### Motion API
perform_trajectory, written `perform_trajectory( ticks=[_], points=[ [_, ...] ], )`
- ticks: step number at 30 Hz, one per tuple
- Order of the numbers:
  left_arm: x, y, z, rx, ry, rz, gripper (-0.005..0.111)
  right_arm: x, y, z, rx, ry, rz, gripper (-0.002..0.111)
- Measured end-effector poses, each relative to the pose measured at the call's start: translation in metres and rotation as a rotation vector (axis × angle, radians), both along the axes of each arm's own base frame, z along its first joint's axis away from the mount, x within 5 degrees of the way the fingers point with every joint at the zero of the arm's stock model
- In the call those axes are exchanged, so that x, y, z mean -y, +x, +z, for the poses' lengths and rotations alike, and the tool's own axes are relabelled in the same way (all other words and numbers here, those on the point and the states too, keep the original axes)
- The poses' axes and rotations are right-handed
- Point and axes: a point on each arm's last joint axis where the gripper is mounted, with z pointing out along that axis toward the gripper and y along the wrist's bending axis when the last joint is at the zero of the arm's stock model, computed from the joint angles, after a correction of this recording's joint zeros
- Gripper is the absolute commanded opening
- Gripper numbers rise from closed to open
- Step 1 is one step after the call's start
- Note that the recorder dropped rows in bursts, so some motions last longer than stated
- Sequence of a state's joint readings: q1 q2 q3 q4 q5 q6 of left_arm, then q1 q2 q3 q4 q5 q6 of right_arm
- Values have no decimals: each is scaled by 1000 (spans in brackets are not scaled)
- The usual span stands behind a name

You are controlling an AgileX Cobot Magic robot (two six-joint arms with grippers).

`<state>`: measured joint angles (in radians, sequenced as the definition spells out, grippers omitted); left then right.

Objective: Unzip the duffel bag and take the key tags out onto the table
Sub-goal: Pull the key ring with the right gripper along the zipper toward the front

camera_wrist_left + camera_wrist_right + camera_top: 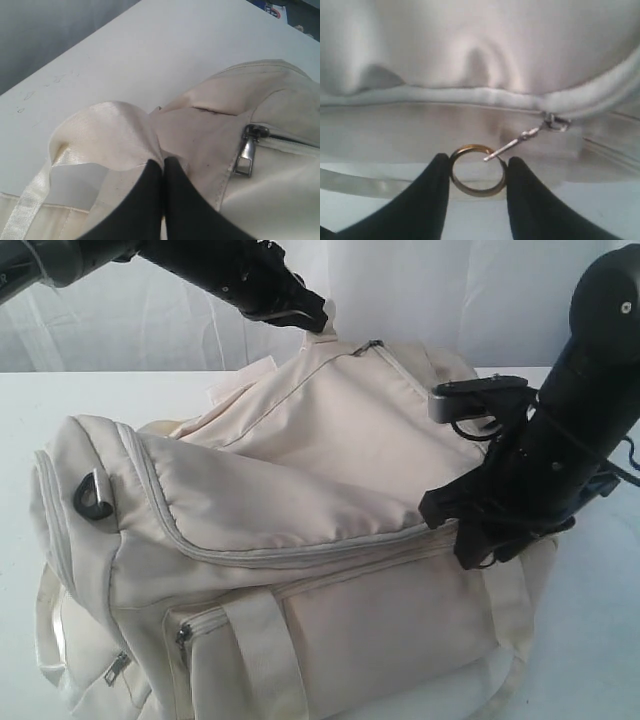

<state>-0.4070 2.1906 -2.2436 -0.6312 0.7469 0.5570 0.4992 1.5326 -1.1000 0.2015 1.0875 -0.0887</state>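
— Where is the bag lying?

— Your duffel bag (330,460) lies on the white table (100,395) and fills most of the exterior view. Its far end is drawn up into a peak. The long curved zipper (300,553) across the front looks closed along the stretch you can see.

— And my left side?

— Your left gripper (305,312) is at that peak. Its black fingers are pressed flat together, pinching the edge of a pale webbing loop (102,135) at the bag's end. A grey zipper pull (247,152) hangs just beside it, untouched.

— The right one?

— Your right gripper (477,161) is at the front of the bag, at the near end of the long zipper. Its jaws are partly closed, one finger on each side of a metal ring (477,193), and both fingers touch the ring's rim, so it is held. A thin metal link (515,141) runs from the ring to the slider (555,121), which sits right under the zipper's padded edge.
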Motion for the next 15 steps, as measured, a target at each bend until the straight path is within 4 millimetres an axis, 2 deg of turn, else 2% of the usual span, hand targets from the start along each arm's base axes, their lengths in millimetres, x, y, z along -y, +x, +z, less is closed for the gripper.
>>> perform_trajectory(
  ticks=[8, 15],
  points=[
    [0, 0, 0, 2, 1, 2, 0, -22, -7, 5, -44, 266, 84, 1],
    [0, 0, 0, 4, 1, 3, 0, -44, -24, 4, -79, 364, 169, 1]
  ],
)
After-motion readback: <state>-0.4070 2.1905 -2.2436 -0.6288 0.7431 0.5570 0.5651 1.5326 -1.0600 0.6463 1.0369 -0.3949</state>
